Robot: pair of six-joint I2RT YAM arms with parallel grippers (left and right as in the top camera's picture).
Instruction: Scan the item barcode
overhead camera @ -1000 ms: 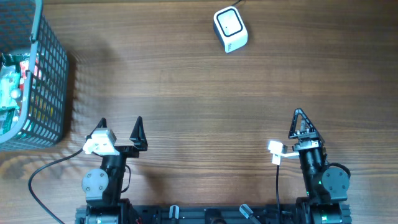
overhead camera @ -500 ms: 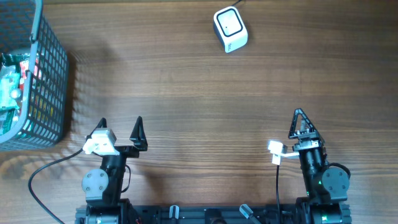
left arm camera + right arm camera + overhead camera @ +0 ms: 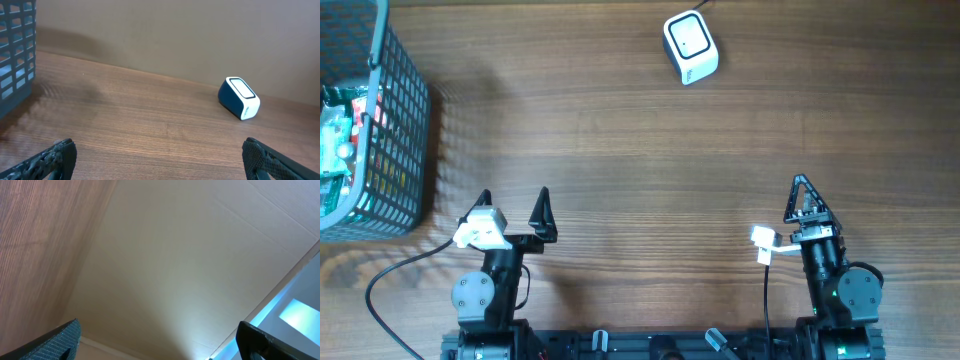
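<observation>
Wood-grain surface (image 3: 640, 150) under both arms, beige wall (image 3: 165, 35) behind in the wrist views. Dark mesh basket (image 3: 405, 120) at the left edge, cropped by the frame on its left side. Inside it, items (image 3: 335, 135) only partly seen through the mesh: red, green and white packaging, shapes and count unclear, barcode too small to make out. From the left wrist, just a corner of the basket's mesh.

Near the far edge, mid-surface, scanner (image 3: 690, 47), well apart from basket and arms: white face with a rounded-square window, navy sides, set at an angle; cable at its top cropped.

By the front edge, left claw (image 3: 514, 195) spread wide, holding nothing, tips over bare wood. Further along, right claw (image 3: 803, 190) turned on its side from overhead, gap hidden there; in its own wrist view, fingertips at the two lower corners, far apart, empty. That view canted: wood at left, wall, and a pale blue patch (image 3: 295, 312) hard to identify.
</observation>
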